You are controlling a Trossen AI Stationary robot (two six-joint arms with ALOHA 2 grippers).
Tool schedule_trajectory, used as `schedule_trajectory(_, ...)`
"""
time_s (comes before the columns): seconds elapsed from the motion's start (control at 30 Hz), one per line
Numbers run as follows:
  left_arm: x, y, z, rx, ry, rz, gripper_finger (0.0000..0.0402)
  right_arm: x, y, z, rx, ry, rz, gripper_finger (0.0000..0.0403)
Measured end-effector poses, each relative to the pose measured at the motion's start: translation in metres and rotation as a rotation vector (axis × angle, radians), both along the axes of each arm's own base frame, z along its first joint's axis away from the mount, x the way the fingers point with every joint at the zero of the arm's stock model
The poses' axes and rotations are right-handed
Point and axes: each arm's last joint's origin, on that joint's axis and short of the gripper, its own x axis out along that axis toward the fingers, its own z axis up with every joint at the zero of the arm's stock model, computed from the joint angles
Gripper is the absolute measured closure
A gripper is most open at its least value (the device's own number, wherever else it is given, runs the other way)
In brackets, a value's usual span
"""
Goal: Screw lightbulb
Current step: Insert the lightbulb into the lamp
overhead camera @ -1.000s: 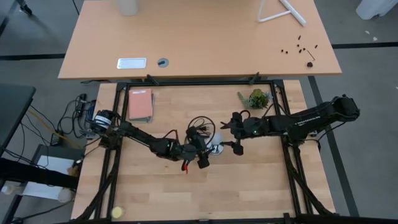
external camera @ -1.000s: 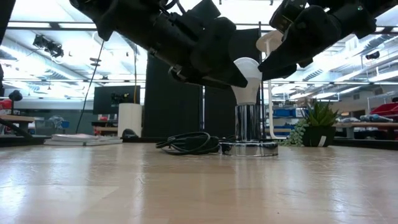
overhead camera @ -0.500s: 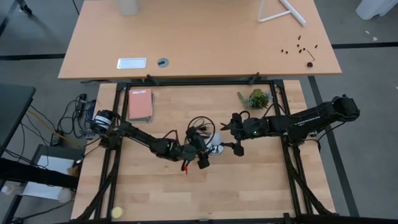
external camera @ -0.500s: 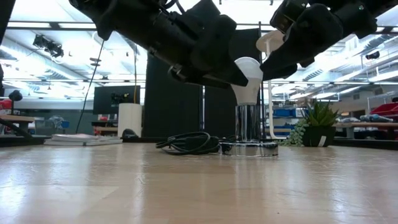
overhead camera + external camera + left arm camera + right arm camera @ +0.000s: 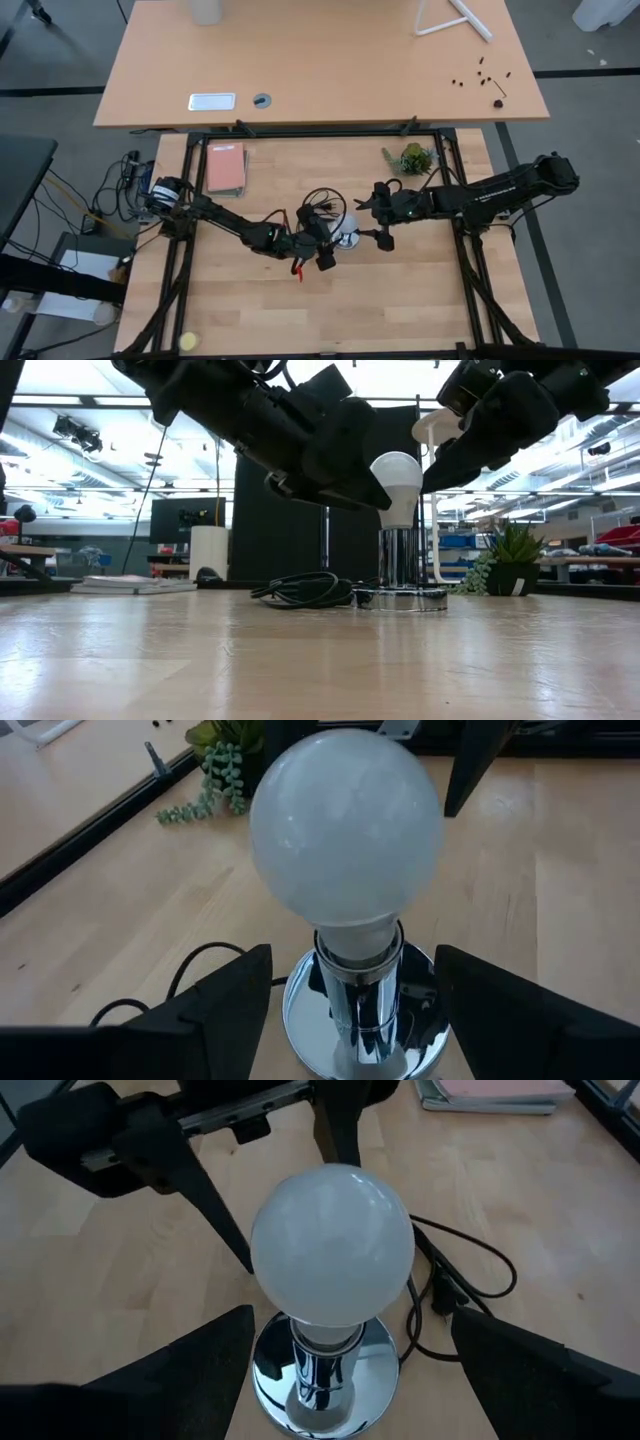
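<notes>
Left wrist view: the left hand [image 5: 345,1010] stands spread, its two dark matte fingers [image 5: 215,1005] on either side of the socket stem, touching nothing.
Right hand: the right hand [image 5: 350,1355] is likewise spread wide, fingers flanking the same fitting from the opposite side, gripping nothing.
Lightbulb: the lightbulb [image 5: 345,830] is frosted white, round-topped and pear-shaped, standing upright with its narrow neck in the socket.
Socket: a polished chrome socket [image 5: 362,1010] with a cylindrical stem on a round mirror-like base disc, seated on the tabletop.
Cord: a black cord [image 5: 305,589] lies coiled beside the base.
Tabletop: light wood-grain tabletop [image 5: 400,300].
Farther out: a small green potted plant [image 5: 413,158] and a pinkish book [image 5: 226,168] near the back edge.
Writing: none legible.
</notes>
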Motion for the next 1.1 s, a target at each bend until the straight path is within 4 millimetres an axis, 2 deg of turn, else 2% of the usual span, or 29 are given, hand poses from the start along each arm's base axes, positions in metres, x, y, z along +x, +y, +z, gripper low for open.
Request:
schedule_trajectory(0.37,-0.008,0.001,0.003,-0.009,0.074,0.002,0.0119,-0.003,-0.001,-0.002,-0.006,0.034,0.006,0.0055)
schedule_trajectory(0.67,-0.02,0.002,0.009,-0.033,0.176,-0.045,0.0118,-0.008,-0.01,0.007,-0.019,0.005,-0.015,0.0055)
schedule_trajectory(0.87,-0.024,0.0,0.007,-0.083,0.221,-0.083,0.0117,-0.016,-0.013,0.004,-0.002,0.076,-0.024,0.0055)
schedule_trajectory(1.1,-0.033,-0.002,-0.007,-0.091,0.1,-0.041,0.0117,-0.014,-0.012,0.008,0.019,0.031,-0.016,0.0055)
